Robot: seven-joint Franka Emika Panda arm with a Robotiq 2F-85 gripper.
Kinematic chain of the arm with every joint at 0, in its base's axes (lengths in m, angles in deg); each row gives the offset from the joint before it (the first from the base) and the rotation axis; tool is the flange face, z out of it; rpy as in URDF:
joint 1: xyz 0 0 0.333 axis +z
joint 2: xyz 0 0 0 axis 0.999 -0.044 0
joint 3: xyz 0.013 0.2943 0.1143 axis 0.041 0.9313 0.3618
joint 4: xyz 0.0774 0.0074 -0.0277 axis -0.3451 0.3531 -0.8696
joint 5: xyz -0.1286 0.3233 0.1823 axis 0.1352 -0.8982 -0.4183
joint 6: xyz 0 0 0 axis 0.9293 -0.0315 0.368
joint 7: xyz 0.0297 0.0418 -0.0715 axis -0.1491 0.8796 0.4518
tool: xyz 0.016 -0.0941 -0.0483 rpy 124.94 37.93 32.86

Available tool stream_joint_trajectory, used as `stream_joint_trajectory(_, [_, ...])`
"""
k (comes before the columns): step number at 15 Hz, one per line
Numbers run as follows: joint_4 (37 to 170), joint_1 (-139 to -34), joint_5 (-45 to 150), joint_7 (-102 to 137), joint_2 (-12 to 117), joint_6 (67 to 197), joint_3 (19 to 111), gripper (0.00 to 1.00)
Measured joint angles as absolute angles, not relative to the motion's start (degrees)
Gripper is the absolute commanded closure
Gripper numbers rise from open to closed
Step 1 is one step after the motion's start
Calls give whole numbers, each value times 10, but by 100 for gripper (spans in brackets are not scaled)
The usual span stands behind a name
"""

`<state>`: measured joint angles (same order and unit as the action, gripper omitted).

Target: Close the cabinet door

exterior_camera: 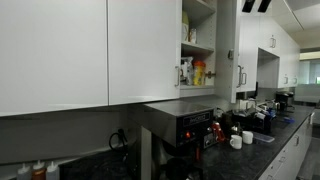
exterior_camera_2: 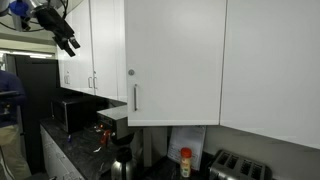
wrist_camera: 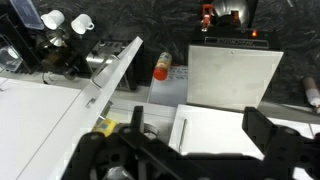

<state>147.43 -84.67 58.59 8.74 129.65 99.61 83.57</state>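
The cabinet door (exterior_camera_2: 175,65) is a tall white flat panel with a slim silver bar handle (exterior_camera_2: 135,97) near its lower corner. It stands swung open from the cabinet. In an exterior view it shows as a narrow strip (exterior_camera: 227,60) beside the open shelves (exterior_camera: 197,45). In the wrist view I look down on it (wrist_camera: 215,128), its handle (wrist_camera: 183,130) to the left. My gripper (wrist_camera: 195,130) is open and empty, its black fingers wide apart. It hangs high near the ceiling, up and left of the door and not touching it (exterior_camera_2: 68,42), and shows at the top edge (exterior_camera: 256,5).
Bottles and jars (exterior_camera: 198,72) stand on the open shelf. A black coffee machine (exterior_camera: 185,125) and white cups (exterior_camera: 236,141) sit on the dark counter. An orange bottle (exterior_camera_2: 185,162), a toaster (exterior_camera_2: 238,168) and a microwave (exterior_camera_2: 68,112) are below. More white wall cabinets flank the door.
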Motion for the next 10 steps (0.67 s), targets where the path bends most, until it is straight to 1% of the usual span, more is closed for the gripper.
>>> stream_joint_trajectory(10, [1508, -900, 639, 74, 1321, 1003, 779, 0])
